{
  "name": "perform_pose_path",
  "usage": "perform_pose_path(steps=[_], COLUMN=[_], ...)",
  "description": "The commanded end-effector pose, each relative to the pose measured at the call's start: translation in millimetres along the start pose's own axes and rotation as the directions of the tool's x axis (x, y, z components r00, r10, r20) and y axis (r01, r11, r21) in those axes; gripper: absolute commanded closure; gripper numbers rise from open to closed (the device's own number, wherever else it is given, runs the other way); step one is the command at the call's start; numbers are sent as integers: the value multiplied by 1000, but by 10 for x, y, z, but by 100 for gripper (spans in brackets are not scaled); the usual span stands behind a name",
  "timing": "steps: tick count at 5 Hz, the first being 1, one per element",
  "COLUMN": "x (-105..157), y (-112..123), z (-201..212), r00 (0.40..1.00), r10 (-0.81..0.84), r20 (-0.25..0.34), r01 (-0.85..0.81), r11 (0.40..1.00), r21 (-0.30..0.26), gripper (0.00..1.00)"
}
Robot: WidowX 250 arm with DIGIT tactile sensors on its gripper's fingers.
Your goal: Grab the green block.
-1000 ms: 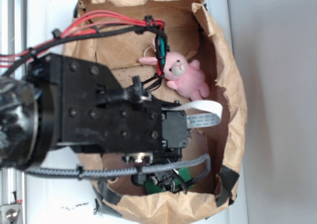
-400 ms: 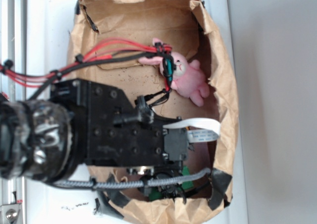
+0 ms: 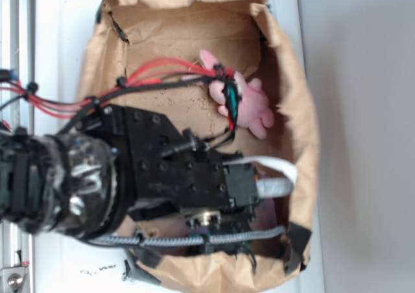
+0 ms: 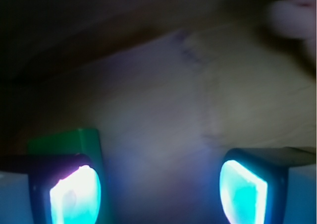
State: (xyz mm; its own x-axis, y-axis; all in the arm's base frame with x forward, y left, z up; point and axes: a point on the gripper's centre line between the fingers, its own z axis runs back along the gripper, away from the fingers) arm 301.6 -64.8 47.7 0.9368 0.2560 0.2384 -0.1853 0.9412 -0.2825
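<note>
Tool [image 4: 158, 189] spread wide, glowing pads [image 4: 74, 196] low in the wrist view, nothing between them. Green block [image 4: 67, 142] just behind the left-hand pad, seemingly touching it, flat on the brown paper bag [image 3: 298, 98] floor. Farther along the bag floor, pink plush bunny [image 3: 249, 108], well apart from the block.

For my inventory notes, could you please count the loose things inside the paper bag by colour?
Green: 1, the block, beside one gripper finger.
Pink: 1, the plush bunny.
Total: 2; the arm hides part of the bag.
</note>
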Motion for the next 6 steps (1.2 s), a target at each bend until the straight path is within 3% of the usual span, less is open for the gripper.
perform_pose_path(steps=[1,4,5,6], x=[150,-37,-129,-183], y=[-184,-338,-413,-422], z=[258,86,2,-130], r00=[999,994,988,983], r10=[-31,-106,-151,-180], r20=[12,5,-44,-41], r01=[31,106,144,178], r11=[996,988,980,983], r21=[-84,-110,-134,-49], gripper=[0,0,0,0])
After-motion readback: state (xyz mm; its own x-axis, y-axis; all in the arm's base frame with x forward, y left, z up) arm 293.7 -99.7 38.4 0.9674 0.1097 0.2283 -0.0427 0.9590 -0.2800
